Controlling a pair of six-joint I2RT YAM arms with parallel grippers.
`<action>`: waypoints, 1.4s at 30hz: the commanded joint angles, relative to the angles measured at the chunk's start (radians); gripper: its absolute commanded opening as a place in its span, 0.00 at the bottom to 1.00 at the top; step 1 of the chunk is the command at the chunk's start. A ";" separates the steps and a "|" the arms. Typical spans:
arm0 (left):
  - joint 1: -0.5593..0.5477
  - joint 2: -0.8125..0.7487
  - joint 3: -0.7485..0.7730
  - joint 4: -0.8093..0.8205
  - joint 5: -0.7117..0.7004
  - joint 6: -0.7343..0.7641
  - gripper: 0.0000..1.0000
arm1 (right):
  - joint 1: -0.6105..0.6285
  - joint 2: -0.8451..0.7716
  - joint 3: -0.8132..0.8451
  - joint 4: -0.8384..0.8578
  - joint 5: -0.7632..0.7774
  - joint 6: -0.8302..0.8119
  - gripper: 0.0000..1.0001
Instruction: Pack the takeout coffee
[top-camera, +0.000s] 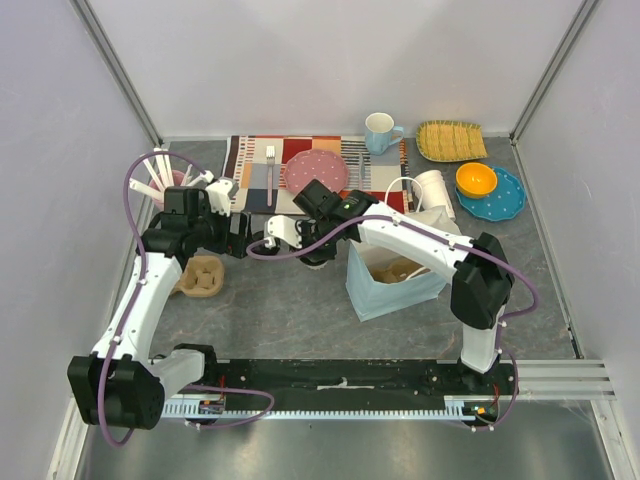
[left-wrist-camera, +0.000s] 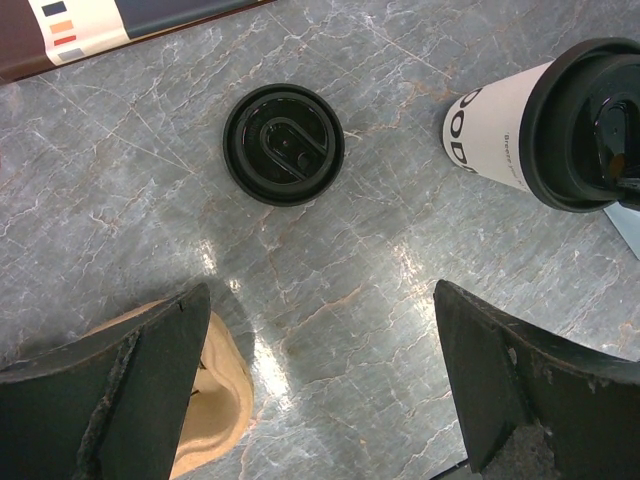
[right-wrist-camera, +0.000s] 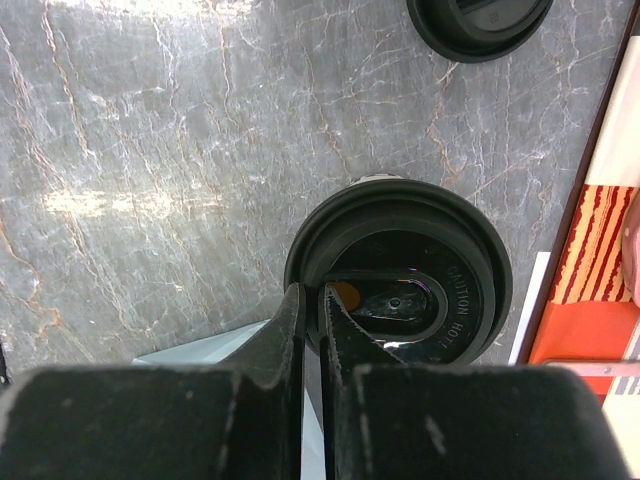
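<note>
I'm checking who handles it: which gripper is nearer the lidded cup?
Right. The right gripper is directly over the cup, at its rim; the left gripper hovers beside it, over the table, not touching.

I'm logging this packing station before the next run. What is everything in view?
table: 1, grey marble, under everything
lidded cup: 1, cream with black lid, centre
loose lid: 1, black, on the table near that cup
bag: 1, light blue, open, right of centre
cup carrier: 1, brown, left
placemat: 1, patchwork, back
dotted plate: 1, pink, on placemat
fork: 1, pink, on placemat
mug: 1, light blue, back
woven tray: 1, yellow, back right
bowl: 1, orange, on teal plate
teal plate: 1, right
paper cups: count unclear, white, beside teal plate
straws: several, white, back left
left hand: 1, black, open, by carrier
right hand: 1, black, nearly closed at the lidded cup's rim
</note>
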 joint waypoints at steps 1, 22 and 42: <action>0.004 0.004 0.044 0.011 0.038 0.017 1.00 | 0.006 -0.045 0.069 -0.018 -0.022 0.057 0.00; 0.004 0.012 0.068 -0.005 0.104 0.028 1.00 | 0.043 -0.122 0.284 -0.147 -0.022 0.293 0.00; 0.004 0.030 0.108 -0.003 0.152 0.025 1.00 | 0.053 -0.248 0.552 -0.280 0.072 0.539 0.00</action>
